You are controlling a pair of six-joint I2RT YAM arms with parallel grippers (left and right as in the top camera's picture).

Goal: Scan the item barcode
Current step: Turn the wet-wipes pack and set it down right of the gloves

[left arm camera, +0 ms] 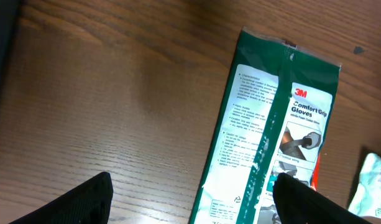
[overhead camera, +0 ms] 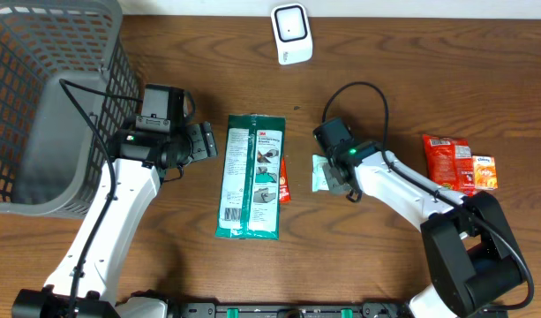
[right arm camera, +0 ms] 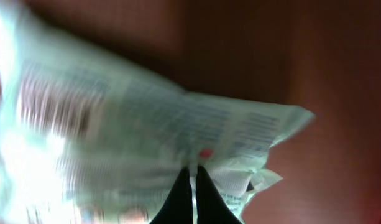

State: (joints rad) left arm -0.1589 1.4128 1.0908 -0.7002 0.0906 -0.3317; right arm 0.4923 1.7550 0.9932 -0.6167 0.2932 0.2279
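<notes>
One small pale-green packet (overhead camera: 323,173) is pinched by its edge in my right tool (overhead camera: 341,179), jaws closed thin on the wrapper. It hangs low over the table (overhead camera: 385,53); can't tell if it touches. The wrist view is blurred, but dark stripes that look like the barcode (right arm camera: 50,106) show on the face toward my cam, up and left of the fingertips.

Step in hand, I'd say: item gripped, carry to scanner not yet done. The scanner (overhead camera: 290,34) stands well ahead of the right tool, a bit to its left. Next move prob needs a lift, then a wrist turn so the stripes face its window w/o my fingers covering them.

My left tool (overhead camera: 206,141) hangs wide, holding nothing, just beside the 3M gloves pack (overhead camera: 252,177), which lies flat between both tools. Red snack packs (overhead camera: 455,161) lie off the right tool's outer side; the basket (overhead camera: 41,106) is beyond the left tool.
</notes>
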